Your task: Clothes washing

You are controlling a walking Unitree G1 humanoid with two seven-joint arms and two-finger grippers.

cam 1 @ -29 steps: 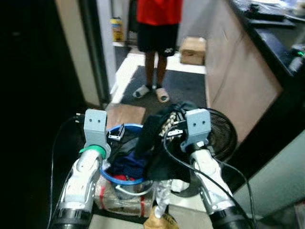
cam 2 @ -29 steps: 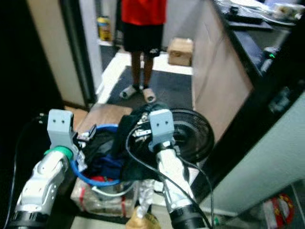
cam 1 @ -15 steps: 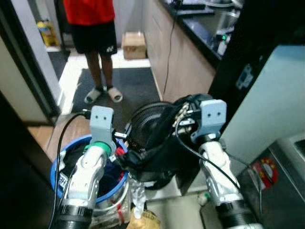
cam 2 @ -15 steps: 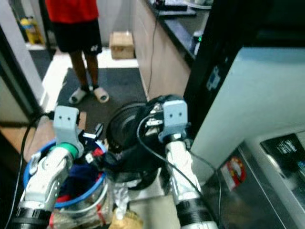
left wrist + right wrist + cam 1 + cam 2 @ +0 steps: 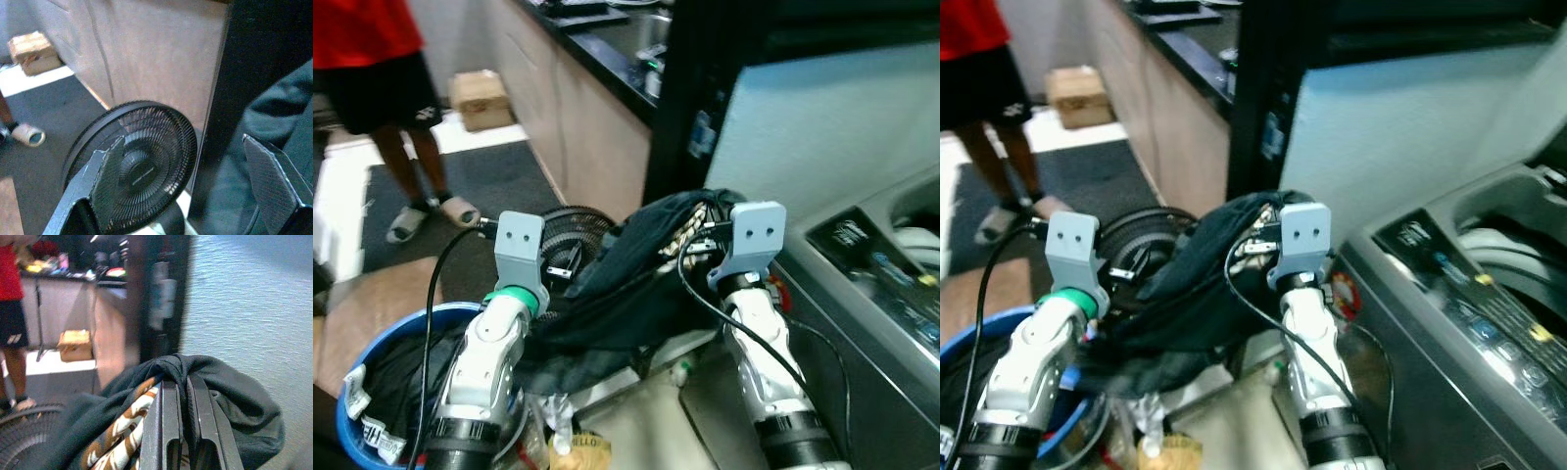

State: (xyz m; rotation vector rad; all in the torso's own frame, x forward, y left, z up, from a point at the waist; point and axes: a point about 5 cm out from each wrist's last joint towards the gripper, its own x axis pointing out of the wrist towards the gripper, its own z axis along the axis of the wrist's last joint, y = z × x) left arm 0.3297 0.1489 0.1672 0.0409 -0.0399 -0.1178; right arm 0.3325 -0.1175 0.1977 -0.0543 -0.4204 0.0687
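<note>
Two black fingers of the right gripper [image 5: 188, 396] are pressed close together, pinching a fold of a dark garment [image 5: 626, 284] between them. The garment is dark green-black cloth, bunched over the fingertips, with a brown and white patterned piece [image 5: 122, 431] tucked into it just below the fingers. From the head cameras the right gripper is raised in front of the robot, and the garment hangs from it in a long, sagging drape. Its long axis runs from the right gripper, high, down and across to the robot's left, ending low beside the left arm, above the floor.

The left gripper [image 5: 190, 196] has its fingers spread wide, and nothing is held between them. One finger [image 5: 274, 181] lies against the dark cloth.

Behind the garment stands a round black fan [image 5: 132, 161] on the floor, at the foot of a wooden cabinet [image 5: 587, 137]. A blue basket [image 5: 357, 377] of clothes sits low on the left. On the right is a grey washing machine [image 5: 1489, 323]. A person [image 5: 372, 78] in a red top stands further back, near a cardboard box [image 5: 480, 98].
</note>
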